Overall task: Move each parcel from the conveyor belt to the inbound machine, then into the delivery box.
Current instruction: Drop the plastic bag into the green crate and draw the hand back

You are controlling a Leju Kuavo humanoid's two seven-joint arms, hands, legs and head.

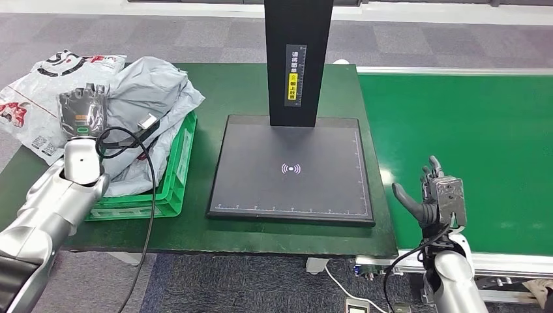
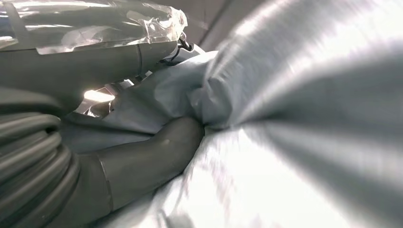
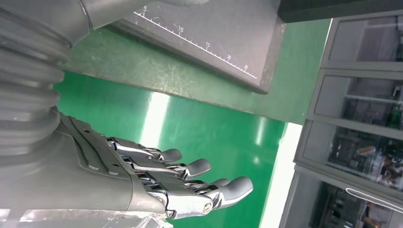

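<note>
A crumpled grey parcel (image 1: 153, 88) lies on top of the pile in the green delivery box (image 1: 173, 189) at the left. My left hand (image 1: 81, 111) grips it from the near side. In the left wrist view my thumb (image 2: 157, 152) presses into a fold of the grey parcel (image 2: 309, 118), with bag material between thumb and fingers. My right hand (image 1: 433, 192) hangs open at the near left edge of the green conveyor belt (image 1: 469, 143), holding nothing, its fingers (image 3: 190, 171) spread over the belt. The inbound machine's dark plate (image 1: 290, 169) is bare.
White printed parcels (image 1: 39, 91) spill over the box's far left side. The machine's black post (image 1: 298, 59) rises behind the plate. A black cable (image 1: 151, 176) loops from my left wrist across the box's front. Glass cabinets (image 3: 361, 95) stand beyond the belt.
</note>
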